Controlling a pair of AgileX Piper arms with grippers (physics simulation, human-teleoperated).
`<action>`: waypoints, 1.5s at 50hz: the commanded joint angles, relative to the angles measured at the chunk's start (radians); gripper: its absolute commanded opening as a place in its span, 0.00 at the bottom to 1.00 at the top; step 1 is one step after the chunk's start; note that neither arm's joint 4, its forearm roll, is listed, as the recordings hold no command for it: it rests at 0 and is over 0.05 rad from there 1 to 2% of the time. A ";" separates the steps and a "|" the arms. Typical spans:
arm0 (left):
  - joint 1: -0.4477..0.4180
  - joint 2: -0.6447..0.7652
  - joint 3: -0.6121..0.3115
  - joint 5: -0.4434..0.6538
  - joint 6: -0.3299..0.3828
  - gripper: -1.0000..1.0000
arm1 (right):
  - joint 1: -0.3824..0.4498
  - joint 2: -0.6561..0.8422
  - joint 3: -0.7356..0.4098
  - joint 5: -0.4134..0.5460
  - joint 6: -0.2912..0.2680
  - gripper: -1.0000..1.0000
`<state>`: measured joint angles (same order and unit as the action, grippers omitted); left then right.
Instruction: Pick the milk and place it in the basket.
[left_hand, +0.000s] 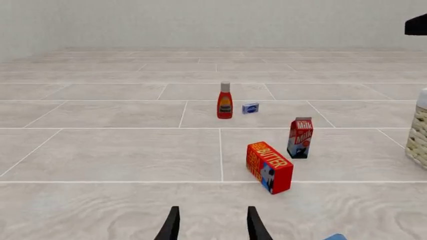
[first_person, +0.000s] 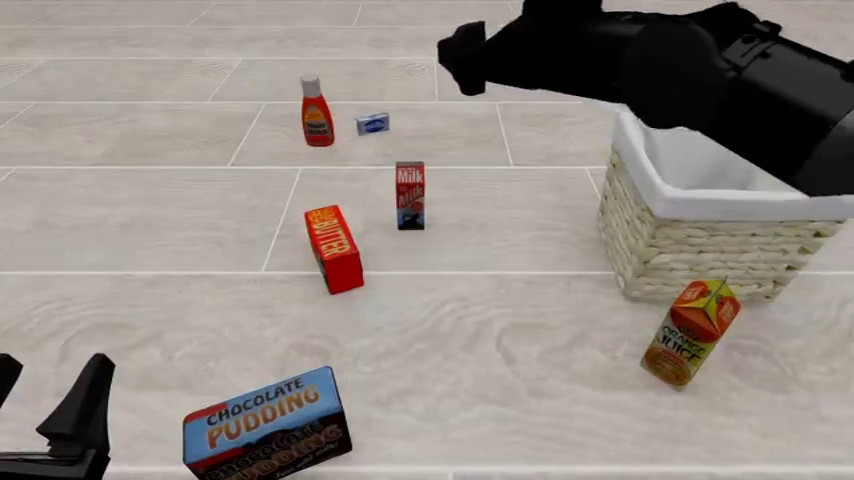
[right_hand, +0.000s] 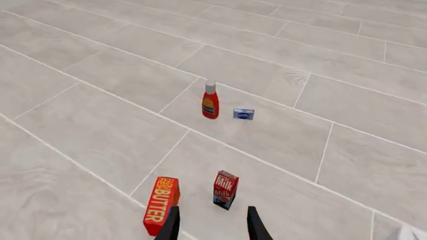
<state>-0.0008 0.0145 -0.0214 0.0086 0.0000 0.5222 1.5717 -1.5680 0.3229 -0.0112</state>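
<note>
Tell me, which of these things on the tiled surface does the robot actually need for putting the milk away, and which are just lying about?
Needed for the job:
- small tall red-topped milk carton
- large pale wicker basket with white cloth lining

Just lying about:
- red butter box
- red ketchup bottle
- small blue-and-white box
- blue chocolate pudding box
- orange juice carton

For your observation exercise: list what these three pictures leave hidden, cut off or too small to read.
- Basket interior: front view, the right arm covers it.
- Basket in left wrist view: cut by the edge.
- Small blue box: label too small in every view.
- Right tool: visible in front view; fingertips cut off.
- Left tool: fingers only partly shown.
</note>
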 joint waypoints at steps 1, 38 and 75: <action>0.000 0.000 0.000 0.000 0.000 1.00 | -0.008 0.242 -0.266 0.096 -0.007 1.00; 0.000 0.000 0.000 0.000 0.000 1.00 | -0.043 0.697 -0.765 0.260 0.012 1.00; 0.000 0.000 0.000 0.000 0.000 1.00 | -0.044 0.931 -0.991 0.311 0.032 1.00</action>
<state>-0.0009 0.0147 -0.0215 0.0086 0.0000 0.4796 2.4497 -2.5074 0.6230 0.0187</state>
